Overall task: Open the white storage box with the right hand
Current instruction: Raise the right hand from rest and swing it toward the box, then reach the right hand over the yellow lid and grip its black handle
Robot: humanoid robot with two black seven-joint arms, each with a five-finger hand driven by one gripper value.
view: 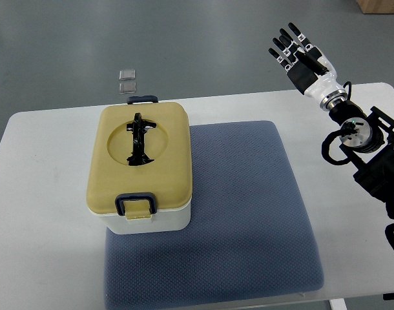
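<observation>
Tan plastic covers the top of the white storage box (pixel 144 187), which sits at the left of the white table (pixel 42 194), its right part resting on the left edge of a blue-grey mat (pixel 248 206). The lid (pixel 142 158) is down, a black folding handle (pixel 139 139) lies flat in its round recess, and dark latches show at the near edge (pixel 137 204) and the far edge (pixel 144 99). Both latches look to be closed, so the task seems not yet begun: this reads as the approach step.

Farther right, well apart from the box and beyond the far right corner of the table, the right hand (pixel 305 59) hangs in the air. Its fingers (pixel 284 46) are stretched out and slightly spread, grasping nothing and touching nothing.

The next move would likely call for a long reach leftward and down to the near latch, then a lift of the lid. The left arm does not show.
</observation>
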